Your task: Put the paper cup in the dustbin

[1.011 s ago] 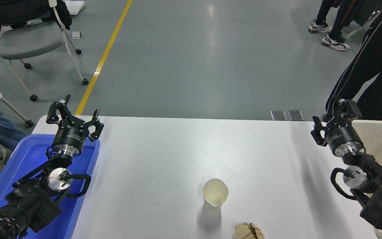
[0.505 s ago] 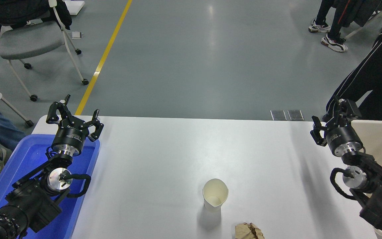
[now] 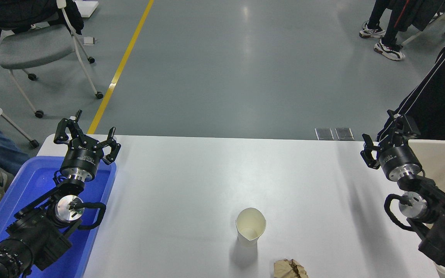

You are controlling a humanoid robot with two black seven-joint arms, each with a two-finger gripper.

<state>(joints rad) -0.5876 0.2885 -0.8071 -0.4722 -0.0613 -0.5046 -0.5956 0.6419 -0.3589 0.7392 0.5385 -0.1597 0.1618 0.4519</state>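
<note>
Here: 1 paper cup (image 3: 250, 231) upright | 1 dustbin (image 3: 444, 162) | left gripper (image 3: 87, 135), right gripper (image 3: 384, 133) fingers spread, empty

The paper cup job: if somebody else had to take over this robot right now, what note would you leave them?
Left gripper: open, empty, parked over the blue tray at the table's left end.
Right gripper: open, empty, raised at the table's right end beside the dustbin.
Paper cup: upright on the white table, near the front edge, touching nothing. A crumpled brown paper ball lies just in front of it to the right; leave that alone.
Done: nothing so far; the cup is ungrasped.
Left: reach with the right arm, grip the cup, carry it right, drop it into the dustbin.
</note>
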